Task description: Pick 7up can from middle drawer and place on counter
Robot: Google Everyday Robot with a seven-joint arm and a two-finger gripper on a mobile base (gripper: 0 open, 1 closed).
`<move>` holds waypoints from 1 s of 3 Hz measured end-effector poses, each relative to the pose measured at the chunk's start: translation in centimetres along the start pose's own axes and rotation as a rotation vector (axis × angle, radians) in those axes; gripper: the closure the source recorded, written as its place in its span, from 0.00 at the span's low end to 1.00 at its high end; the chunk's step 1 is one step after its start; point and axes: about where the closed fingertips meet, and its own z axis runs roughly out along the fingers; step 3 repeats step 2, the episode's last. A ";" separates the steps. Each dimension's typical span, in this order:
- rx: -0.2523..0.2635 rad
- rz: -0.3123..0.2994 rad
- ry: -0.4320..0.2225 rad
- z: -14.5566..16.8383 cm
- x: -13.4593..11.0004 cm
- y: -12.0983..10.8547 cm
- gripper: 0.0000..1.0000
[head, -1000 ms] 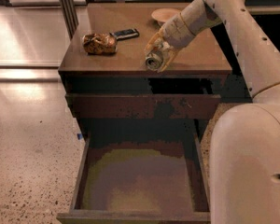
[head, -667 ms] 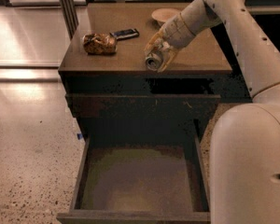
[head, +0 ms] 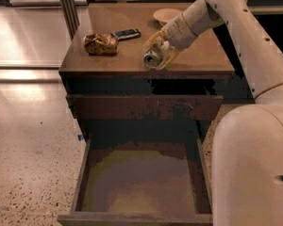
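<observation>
Pretty much nothing has been moved since the earlier frames. The pale two-finger hand (head: 157, 53) is parked in the same spot at upper middle of the frame, over the front part of the smooth tan-brown worktop (head: 203, 55). The small silvery-grey 7up can (head: 153, 59) sits loosely between its opening fingers, tipped so its round rim faces the camera.

So most of the job looks done. The can has been lifted out of the wide dark-brown wooden middle drawer (head: 79, 182), which is left pulled open at the bottom of the frame with only its bare grey-green floor showing. What's left, by the look of it: the hand needs to back away from the can. Whether the can's already touching the worktop can't be made out, and since it's tipped, a roll toward the front edge could be risked as the hand leaves.

Other stuff up there:
- A shiny brown-orange snack bag (head: 100, 44) is lying to the left of the can.
- A flat dark phone-like slab (head: 126, 34) is just behind the bag.
- A pale round plate (head: 166, 16) is sitting further back.

None of it is in the way of the drop spot.
</observation>
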 end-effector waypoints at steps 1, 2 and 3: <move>0.000 0.000 0.000 0.0 0.0 0.0 0.12; 0.000 0.000 0.000 0.0 0.0 0.0 0.00; 0.000 0.000 0.000 0.0 0.0 0.0 0.00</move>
